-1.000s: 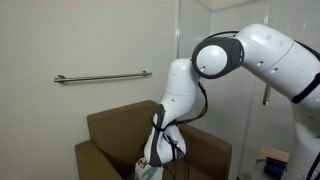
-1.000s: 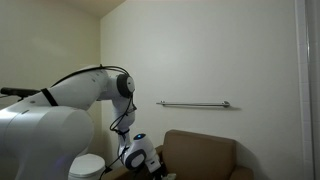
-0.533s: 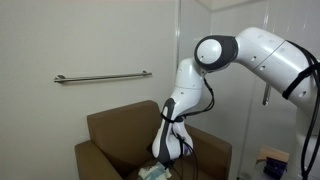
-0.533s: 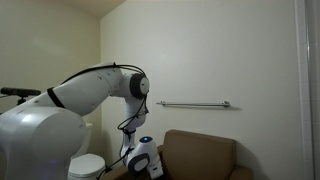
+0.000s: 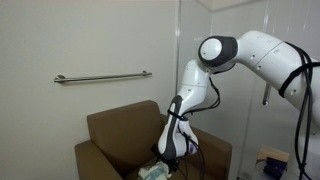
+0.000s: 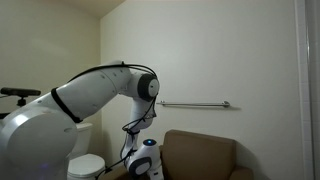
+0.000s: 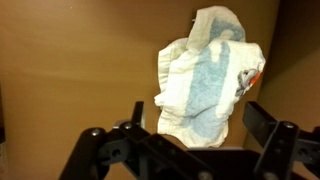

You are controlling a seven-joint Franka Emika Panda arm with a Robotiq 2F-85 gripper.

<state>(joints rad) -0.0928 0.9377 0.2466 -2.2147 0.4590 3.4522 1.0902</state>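
A crumpled white and light-blue cloth with a small orange mark lies on the seat of a brown armchair. In the wrist view my gripper stands open just short of the cloth, one black finger at the left and the other at the right, neither touching it. In an exterior view the gripper hangs low over the armchair seat, with the cloth just beside it. In the other-angle exterior view the gripper sits at the front of the armchair; the cloth is hidden there.
A metal grab bar runs along the wall above the armchair, also visible as the bar. A white toilet stands beside the chair. A glass panel and a box are on the far side.
The jaws have opened wide and let the cloth go onto the seat. The arm's elbow has swung sideways and the gripper has drawn back a little from the cloth.
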